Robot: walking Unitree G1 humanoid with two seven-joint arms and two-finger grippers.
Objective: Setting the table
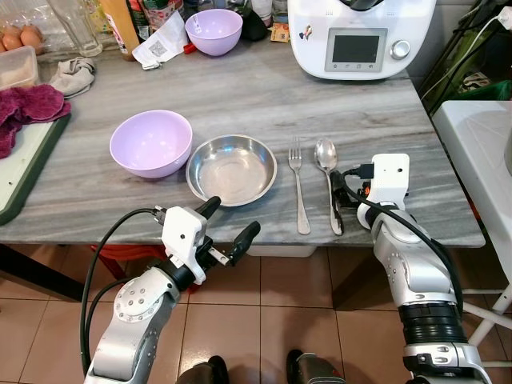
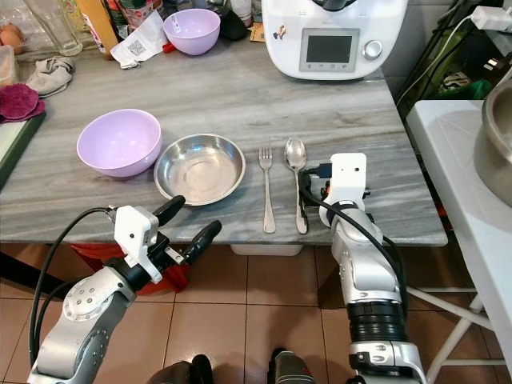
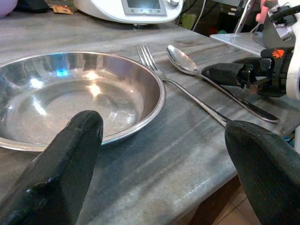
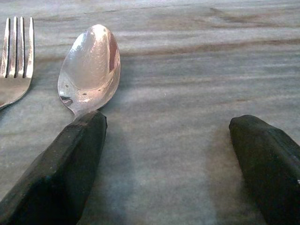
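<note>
**Setting in place near the counter's front edge**

Lying in a row close to the front edge of the grey marble counter (image 1: 240, 96) are a lilac bowl (image 1: 150, 142), a steel dish (image 1: 232, 169), a fork (image 1: 298, 182) and a spoon (image 1: 327, 172), both utensils bright and parallel, handles toward the edge. The left gripper (image 1: 230, 224) hovers off the edge before the dish, fingers (image 3: 61, 173) apart and holding nothing. The right gripper (image 4: 164, 164) sits low over the counter at the spoon's handle, fingers spread, one over the handle, the other on bare stone. Open counter lies right of the spoon. A white kitchen machine (image 1: 360, 36) and a second lilac bowl (image 1: 213, 30) stand at the back.
</note>
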